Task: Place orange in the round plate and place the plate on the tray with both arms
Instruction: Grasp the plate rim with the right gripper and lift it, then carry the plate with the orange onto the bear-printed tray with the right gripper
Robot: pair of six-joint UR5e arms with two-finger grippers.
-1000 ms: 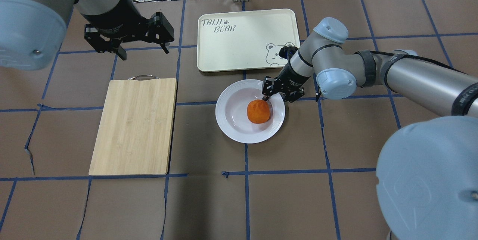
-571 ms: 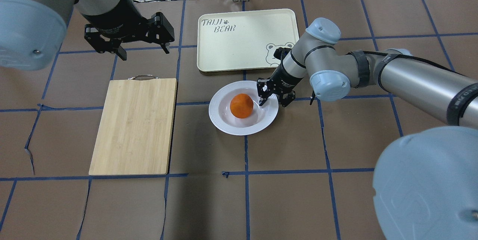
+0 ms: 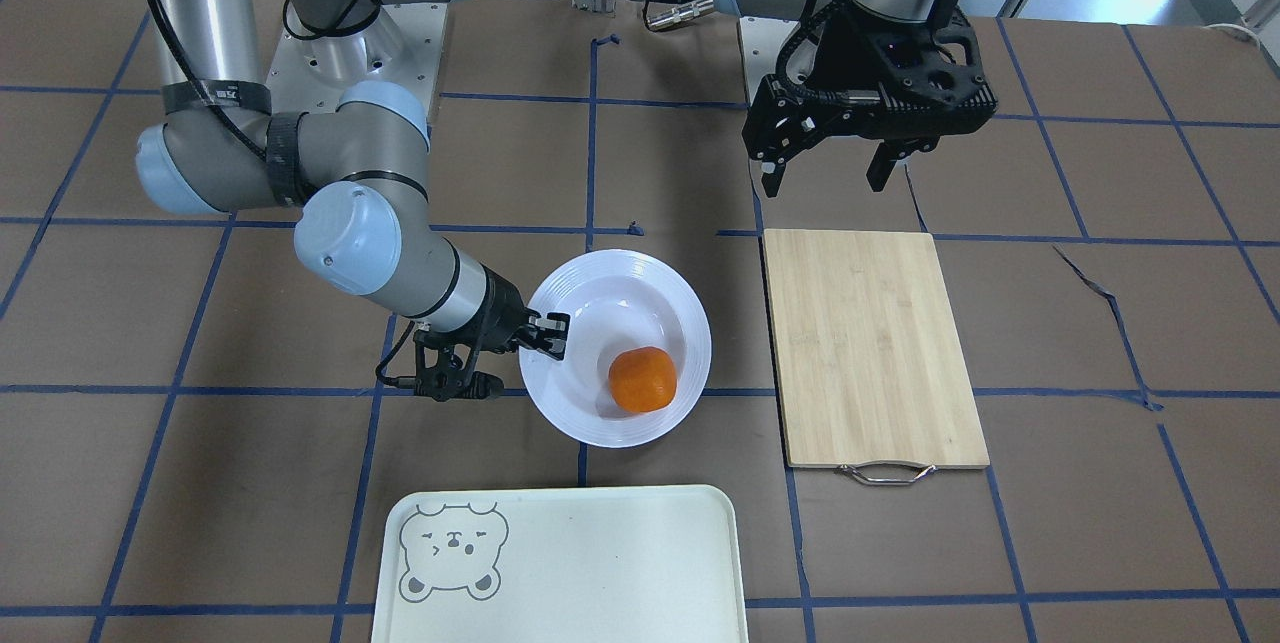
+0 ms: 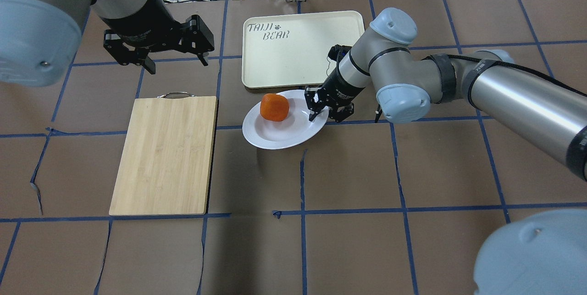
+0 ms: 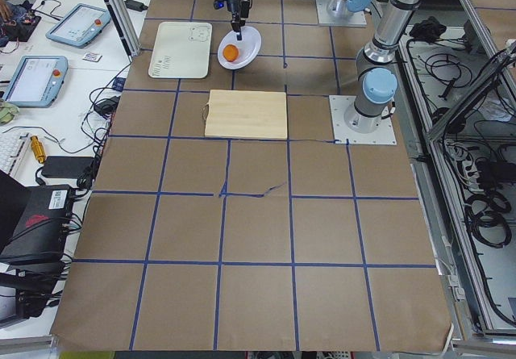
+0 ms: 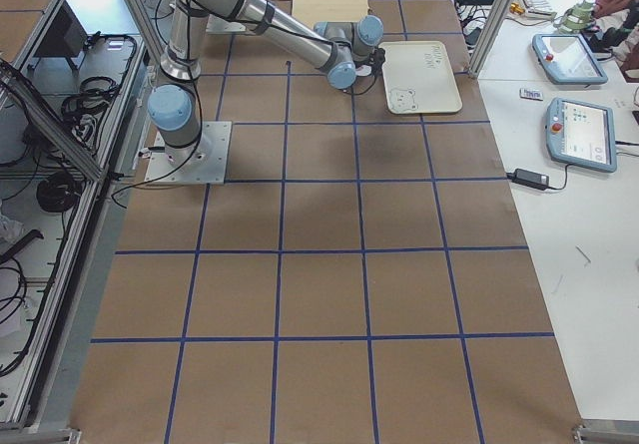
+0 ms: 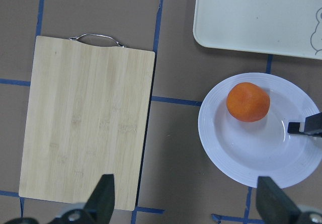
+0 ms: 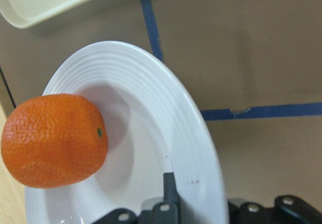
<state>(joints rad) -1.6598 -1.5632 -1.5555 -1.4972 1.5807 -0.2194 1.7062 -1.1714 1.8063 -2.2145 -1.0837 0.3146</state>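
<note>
Jaws of the right gripper point(image 4: 322, 110) are clenched on the rim of the glossy white round plate point(image 4: 279, 136). The right wrist view shows one finger inside the rim and the rest of the gripper below it. Over the last second the plate has shifted across the brown, blue-taped worktop point(image 4: 412, 171), toward the robot's left and toward the pale cream rectangular tray with the grey bear face point(image 4: 302, 47). The plate now appears tilted, with the gripped side raised.

The small round orange with dimpled skin point(image 4: 274, 107) has rolled from the gripper side of the well to the opposite side. It rests inside the plate, against the slope of the rim nearest the tray. In the front-facing view the plate's leading edge is near the tray's edge but apart from it.

Jaws of the left gripper point(image 4: 176, 64) are spread wide and hold nothing. It hangs above the worktop near the bamboo cutting board with the metal handle point(image 4: 165, 155), in the same place as a second ago.

Judgement: the orange step is complete and the transfer to the tray is under way with one arm only. Further tilt could spill the orange over the low rim, so the plate should be levelled, or the opposite rim supported, before it is lifted onto the tray.
</note>
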